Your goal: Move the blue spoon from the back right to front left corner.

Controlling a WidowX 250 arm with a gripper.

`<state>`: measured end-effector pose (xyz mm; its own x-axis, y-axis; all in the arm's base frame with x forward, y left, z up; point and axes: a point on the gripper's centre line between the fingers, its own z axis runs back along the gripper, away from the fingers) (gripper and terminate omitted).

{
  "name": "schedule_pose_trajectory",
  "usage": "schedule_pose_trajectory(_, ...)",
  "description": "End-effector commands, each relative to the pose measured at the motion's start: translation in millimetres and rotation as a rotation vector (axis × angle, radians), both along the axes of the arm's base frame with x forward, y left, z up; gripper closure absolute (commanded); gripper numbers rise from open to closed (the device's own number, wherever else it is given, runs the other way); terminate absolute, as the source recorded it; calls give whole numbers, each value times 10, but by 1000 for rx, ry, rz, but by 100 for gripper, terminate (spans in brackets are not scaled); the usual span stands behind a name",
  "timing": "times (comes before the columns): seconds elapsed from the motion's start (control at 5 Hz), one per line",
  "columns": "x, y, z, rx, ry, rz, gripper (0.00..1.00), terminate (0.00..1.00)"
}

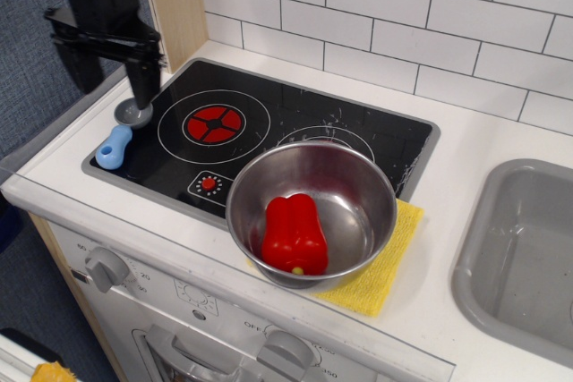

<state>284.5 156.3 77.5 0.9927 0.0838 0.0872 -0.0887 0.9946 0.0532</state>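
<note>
The blue spoon (pixel 120 134) lies on the left edge of the black stovetop (pixel 269 127), light-blue handle toward the front and grey round bowl toward the back, beside the red burner (pixel 213 121). My gripper (pixel 112 73) hangs above the spoon, clear of it, with its two dark fingers spread wide and nothing between them.
A steel bowl (pixel 312 207) with a red pepper (pixel 294 233) in it sits on a yellow cloth (pixel 380 266) at the stove's front right. A grey sink (pixel 524 257) is at the right. A wooden post (pixel 175 2) and white tiled wall stand behind.
</note>
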Motion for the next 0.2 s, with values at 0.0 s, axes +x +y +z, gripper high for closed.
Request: schedule_pose_trajectory(0.0, 46, 14, 254, 37, -60, -10, 0, 100)
